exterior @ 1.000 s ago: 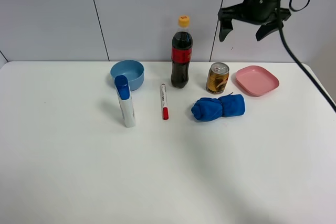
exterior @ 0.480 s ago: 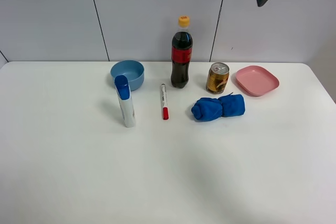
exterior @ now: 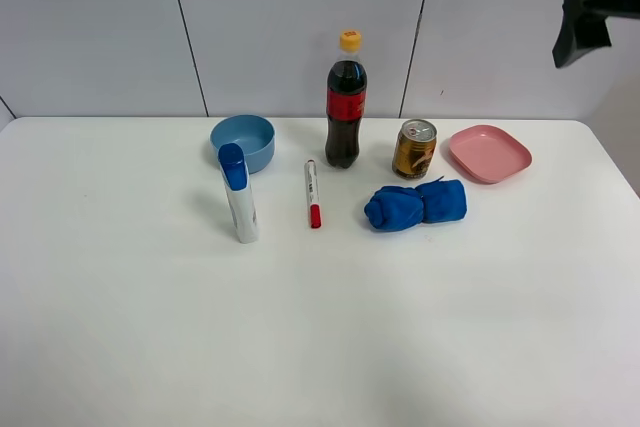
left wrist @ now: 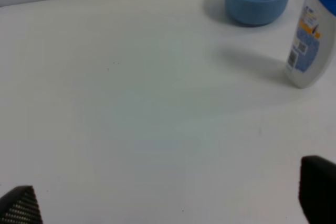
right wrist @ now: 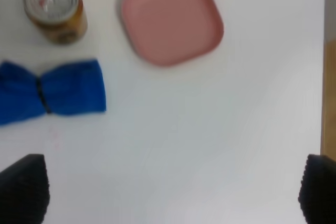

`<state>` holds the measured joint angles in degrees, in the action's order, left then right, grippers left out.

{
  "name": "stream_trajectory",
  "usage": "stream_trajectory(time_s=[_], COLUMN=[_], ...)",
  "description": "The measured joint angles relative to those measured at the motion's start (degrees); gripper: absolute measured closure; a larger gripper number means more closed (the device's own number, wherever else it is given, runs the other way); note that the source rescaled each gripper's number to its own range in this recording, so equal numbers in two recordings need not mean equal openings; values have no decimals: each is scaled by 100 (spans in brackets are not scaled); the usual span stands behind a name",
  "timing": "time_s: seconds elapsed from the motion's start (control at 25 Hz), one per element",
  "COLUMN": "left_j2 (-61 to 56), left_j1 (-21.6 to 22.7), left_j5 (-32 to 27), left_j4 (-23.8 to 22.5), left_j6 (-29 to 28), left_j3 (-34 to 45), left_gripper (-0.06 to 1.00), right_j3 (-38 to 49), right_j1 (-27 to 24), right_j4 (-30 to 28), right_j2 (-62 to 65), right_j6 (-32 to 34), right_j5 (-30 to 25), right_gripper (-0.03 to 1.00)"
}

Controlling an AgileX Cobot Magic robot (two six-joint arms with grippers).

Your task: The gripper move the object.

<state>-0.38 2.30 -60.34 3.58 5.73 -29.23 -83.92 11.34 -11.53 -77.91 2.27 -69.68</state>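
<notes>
The gold-orange can (exterior: pixel 414 149) stands upright at the back of the white table, between the cola bottle (exterior: pixel 345 102) and the pink plate (exterior: pixel 488 153). It also shows in the right wrist view (right wrist: pixel 55 8). My right gripper (right wrist: pixel 170 195) is open and empty, high above the table and to the right of the can. In the exterior view only a dark part of it (exterior: pixel 585 15) shows, at the right edge. My left gripper (left wrist: pixel 168 203) is open and empty, well above bare table. It is out of the exterior view.
A rolled blue cloth (exterior: pixel 415 204) lies in front of the can. A red-capped marker (exterior: pixel 312 194), a white bottle with a blue cap (exterior: pixel 238 195) and a blue bowl (exterior: pixel 243 141) stand to the left. The table's right edge (right wrist: pixel 321 61) is near the plate.
My right gripper has moved from high above the can off to the right, and is now mostly out of the exterior view. The objects on the table have not moved.
</notes>
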Motion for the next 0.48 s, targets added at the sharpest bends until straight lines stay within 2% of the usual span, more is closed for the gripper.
stream_trajectory(time_s=[0.24,0.48], left_j2=[0,0], left_j1=[0,0], left_j5=[0,0], left_j4=[0,0], left_j6=[0,0], left_j3=[0,0], left_gripper=[-6,-6], right_j3=[1345,2290], right_j1=[0,0], right_j4=[134,137], right_j2=[798,1582], right_j6=[111,467], right_j5=[-40,-40], right_gripper=[3,3])
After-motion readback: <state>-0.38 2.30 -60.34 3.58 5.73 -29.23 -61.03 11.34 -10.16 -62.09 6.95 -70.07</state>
